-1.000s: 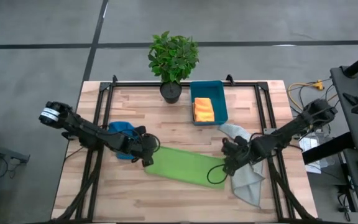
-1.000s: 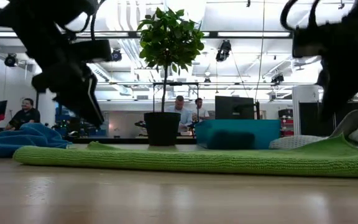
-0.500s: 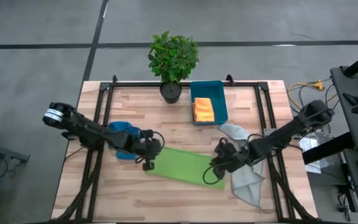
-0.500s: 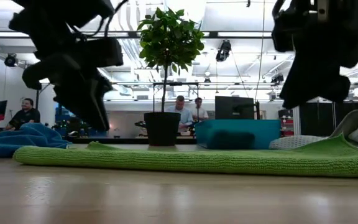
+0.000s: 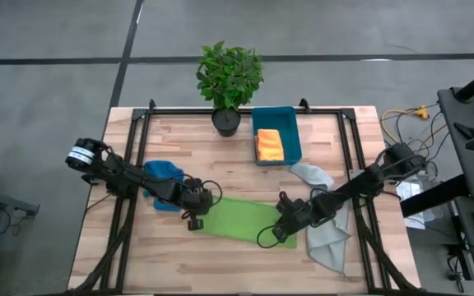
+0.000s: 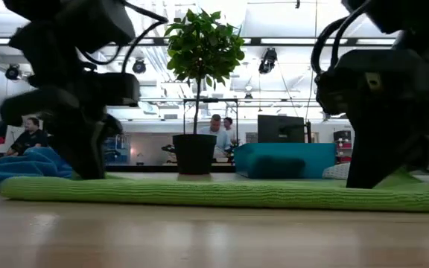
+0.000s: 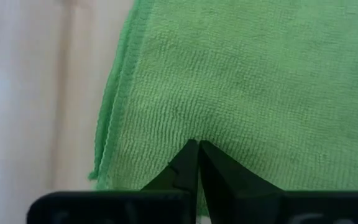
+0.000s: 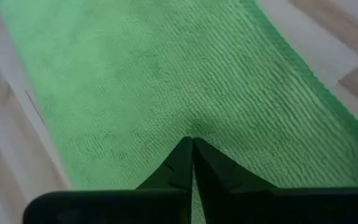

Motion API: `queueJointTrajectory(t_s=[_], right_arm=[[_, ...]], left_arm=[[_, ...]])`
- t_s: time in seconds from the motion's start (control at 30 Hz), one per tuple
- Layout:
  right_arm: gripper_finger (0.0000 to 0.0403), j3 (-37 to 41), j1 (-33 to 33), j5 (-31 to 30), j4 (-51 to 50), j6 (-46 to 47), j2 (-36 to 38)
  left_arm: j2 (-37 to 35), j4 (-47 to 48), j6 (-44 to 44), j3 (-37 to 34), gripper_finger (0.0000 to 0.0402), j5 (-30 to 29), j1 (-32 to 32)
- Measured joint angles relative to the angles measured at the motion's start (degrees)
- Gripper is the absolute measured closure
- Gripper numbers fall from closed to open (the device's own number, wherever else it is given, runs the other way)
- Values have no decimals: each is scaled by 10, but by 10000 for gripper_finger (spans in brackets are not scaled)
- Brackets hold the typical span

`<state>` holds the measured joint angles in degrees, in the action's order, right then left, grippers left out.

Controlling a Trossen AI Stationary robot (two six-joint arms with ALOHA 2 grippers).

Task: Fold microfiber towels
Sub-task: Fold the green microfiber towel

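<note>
The lime green towel (image 5: 248, 220) lies flat as a long strip on the wooden bench (image 5: 220, 156), near the middle of its front half, and both arms have come down onto it since a second ago, when their claws stood apart above the cloth. The left gripper (image 5: 196, 215) now sits on the strip's left end, and in the left wrist view its two fingers (image 7: 194, 163) are pressed together with green pile pinched at their tips. The right gripper (image 5: 280, 233) has slid in from the grey cloth's side to the strip's right front part; in the right wrist view its fingers (image 8: 190, 158) are likewise drawn together on the green weave. In the low view both dark claws, earlier hanging clear of the fabric, now meet it. The strip's left end has been nudged a little toward the bench's left edge. The blue towel (image 5: 164, 174) stays bunched near the left edge behind the left arm, the pale grey towel (image 5: 329, 238) lies crumpled by the right edge, and the orange towel (image 5: 269, 145) rests folded in the teal bin (image 5: 276, 114) at the back, beside a potted plant (image 5: 230, 78).
</note>
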<state>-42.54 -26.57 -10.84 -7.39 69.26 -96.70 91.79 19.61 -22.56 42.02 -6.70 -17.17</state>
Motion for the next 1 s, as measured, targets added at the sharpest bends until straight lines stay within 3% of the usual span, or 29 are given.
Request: queueJointTrajectory(t_s=[0.2, 0.43, 0.6, 0.83, 1.0], right_arm=[[392, -7, 38, 3, -8, -59, -7], [394, -12, 105, 3, -13, -140, -8], [394, -32, 143, 3, -21, -206, -11], [394, -69, 165, 3, -18, -263, -12], [394, -101, 163, 3, -39, -258, -38]], left_arm=[[-3, 4, -76, -2, 401, 17, -43], [13, -6, -222, -5, 401, 23, -120], [39, -111, -316, -6, 401, 41, -177], [102, -220, -369, 25, 401, 61, -214], [150, -226, -371, 76, 401, 65, -218]])
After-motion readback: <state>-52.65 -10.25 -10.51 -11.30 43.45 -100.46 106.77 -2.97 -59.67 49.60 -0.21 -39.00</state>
